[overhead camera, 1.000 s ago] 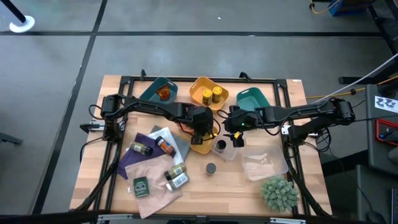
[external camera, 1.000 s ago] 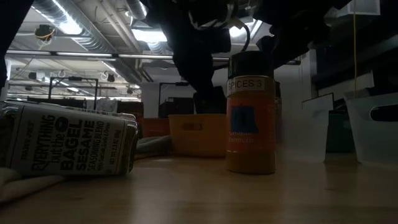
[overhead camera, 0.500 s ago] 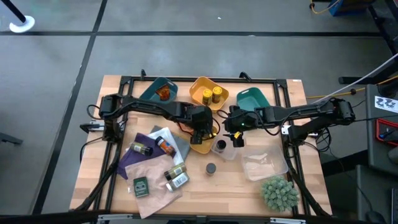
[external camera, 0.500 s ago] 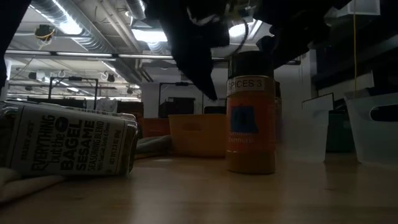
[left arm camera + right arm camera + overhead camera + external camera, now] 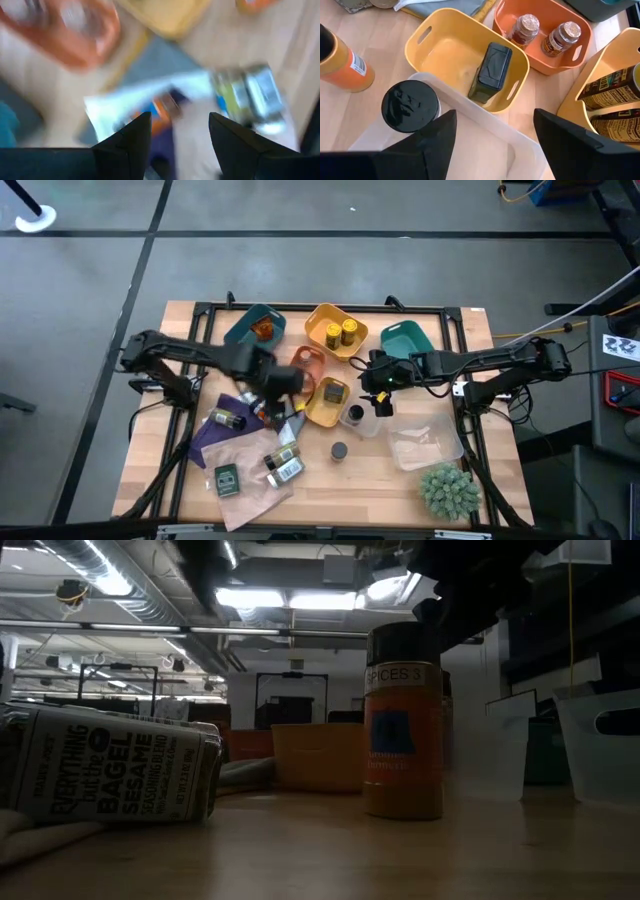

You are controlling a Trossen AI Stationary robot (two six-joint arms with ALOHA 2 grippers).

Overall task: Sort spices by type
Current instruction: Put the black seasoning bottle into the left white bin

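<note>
My left gripper hangs open above the cloths at the table's left; its wrist view is blurred, and the gripper holds nothing over an orange jar and a grey-lidded jar. My right gripper waits open above a clear tray that holds a dark-lidded jar. A dark flat tin lies in the near yellow tray. Two brown jars stand in the orange tray. An amber jar stands on the table.
At the back stand a teal tray, a yellow tray with yellow jars and a green tray. Several jars and packets lie on the cloths at front left. A clear container and a plant sit front right.
My left gripper has risen out of the near yellow tray and swung quickly toward the table's left, over the cloths, turning as it went. The dark tin now shows lying in that tray. My right arm has kept still.
</note>
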